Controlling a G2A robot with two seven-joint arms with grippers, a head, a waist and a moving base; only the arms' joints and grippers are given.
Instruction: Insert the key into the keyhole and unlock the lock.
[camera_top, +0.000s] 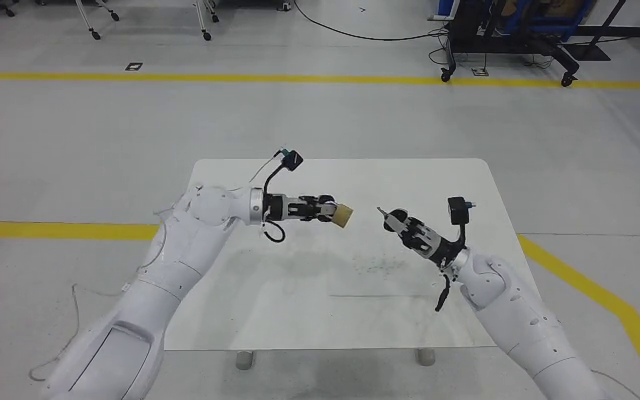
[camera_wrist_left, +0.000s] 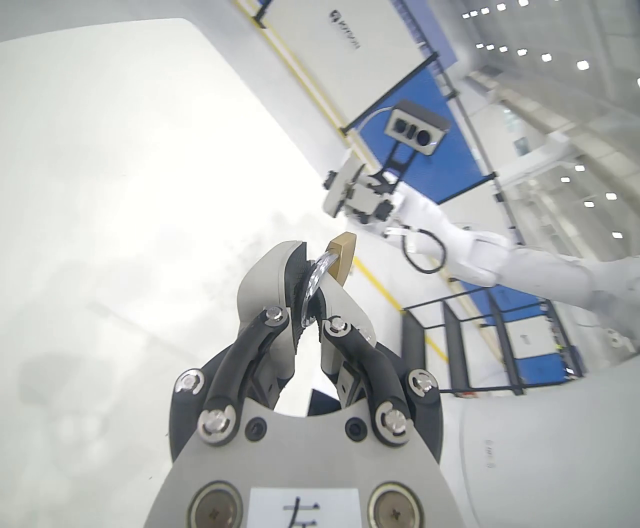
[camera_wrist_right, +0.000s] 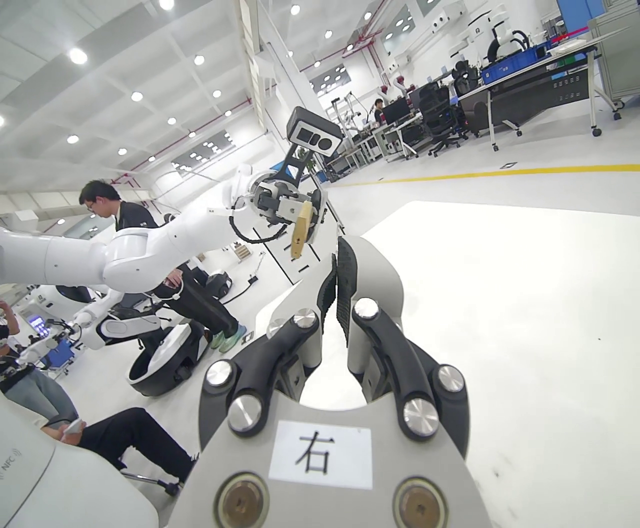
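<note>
Above the middle of the table (camera_top: 340, 300), well in from every edge, the left fingers (camera_wrist_left: 265, 287) are pinched tight on the shackle of the brass lock (camera_wrist_left: 343, 256). Its body juts toward the right fingers (camera_wrist_right: 375, 280). Those press together on a thin key (camera_top: 381, 212), whose tip faces the lock across a short open gap.

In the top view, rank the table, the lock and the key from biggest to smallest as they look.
1. the table
2. the lock, held by the left gripper
3. the key, a thin sliver in the right gripper
</note>
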